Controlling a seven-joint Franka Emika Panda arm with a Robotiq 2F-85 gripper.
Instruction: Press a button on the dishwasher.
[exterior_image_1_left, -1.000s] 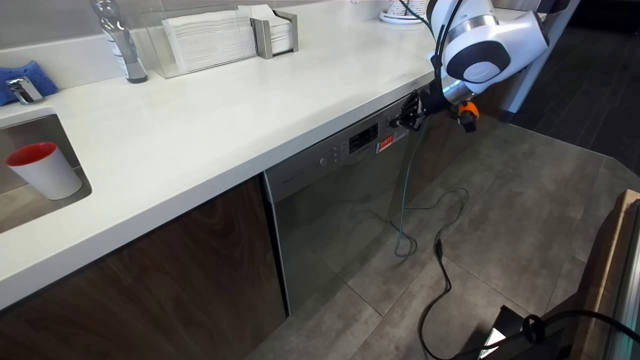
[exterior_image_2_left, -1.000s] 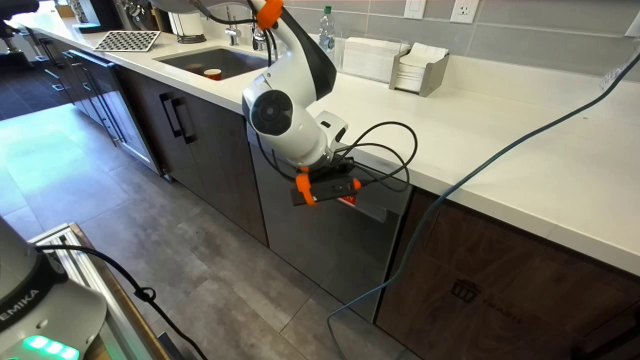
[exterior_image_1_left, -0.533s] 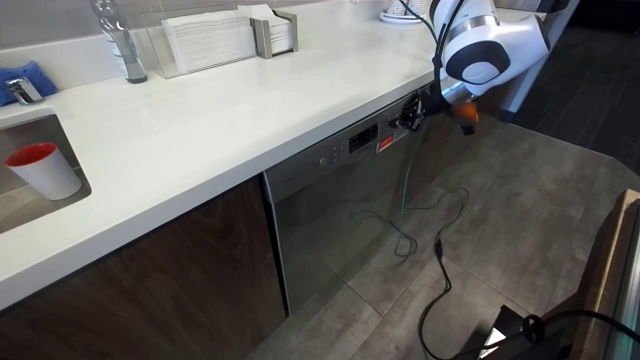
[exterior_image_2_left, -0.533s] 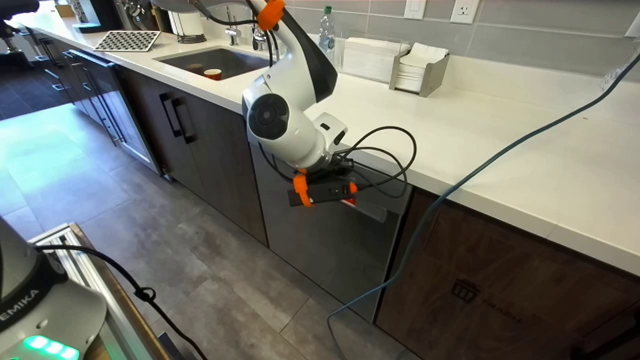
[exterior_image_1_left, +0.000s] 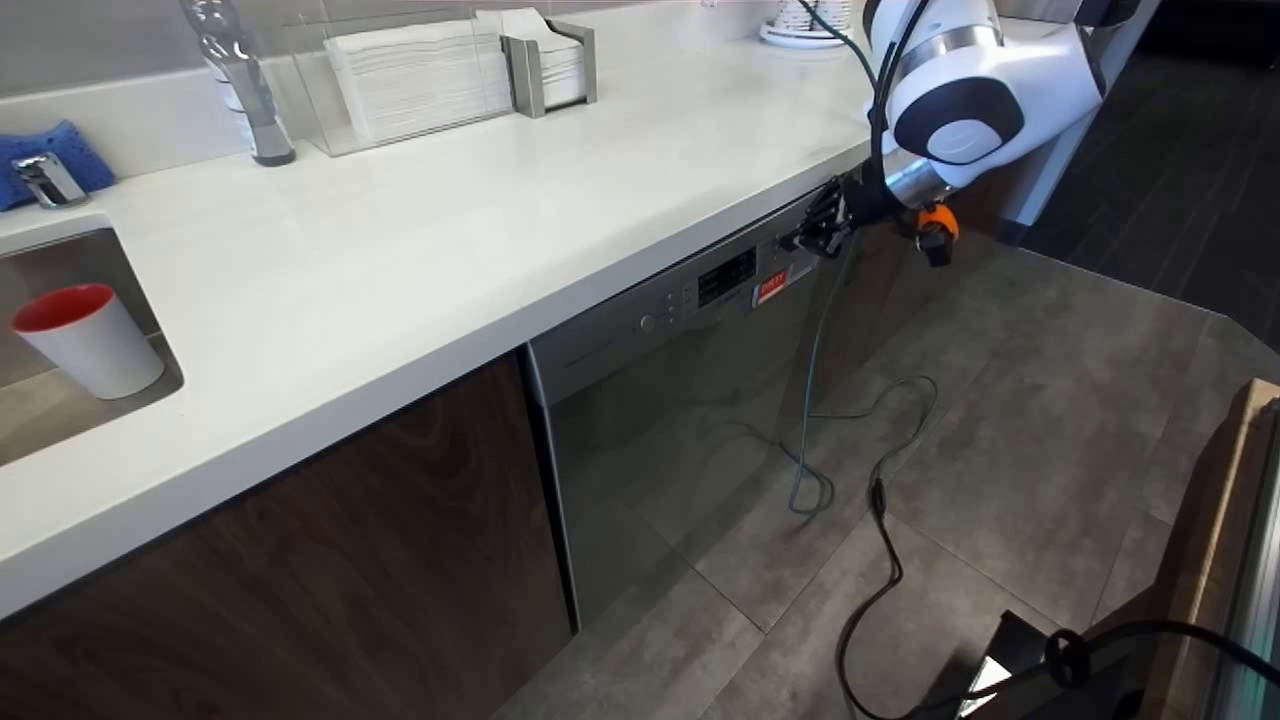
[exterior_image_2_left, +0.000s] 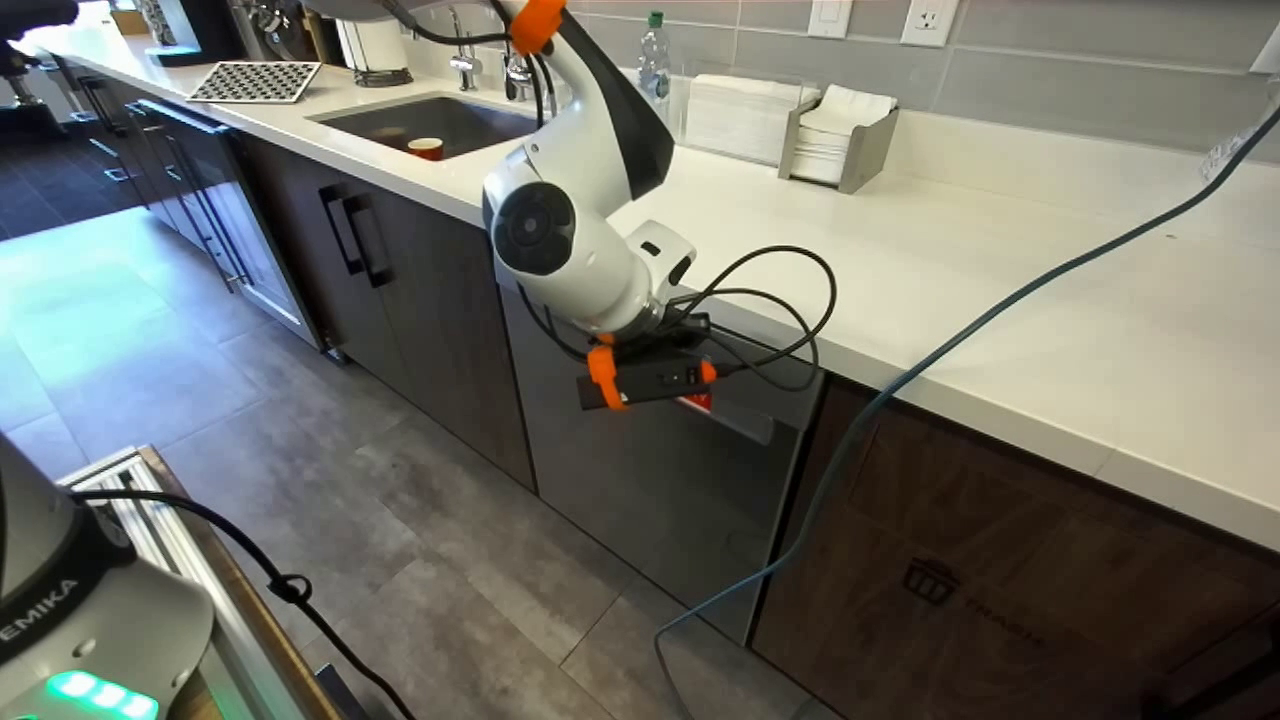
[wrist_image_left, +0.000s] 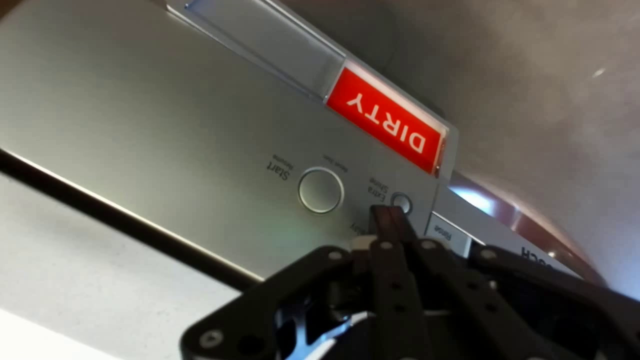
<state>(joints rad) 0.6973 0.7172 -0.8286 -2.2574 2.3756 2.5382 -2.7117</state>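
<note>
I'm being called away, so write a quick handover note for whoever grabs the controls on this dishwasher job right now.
Gripper: shut, nothing seen in it; in the wrist view it partly covers the Extra Shine button. Contact can't be told.
Dishwasher: door shut, under the counter. The Start button is uncovered; the red DIRTY sign is on the same front.
Done: gripper is at the buttons.
Left: confirm which button is wanted, as the task doesn't say, then press. No press can be confirmed from these views.
</note>
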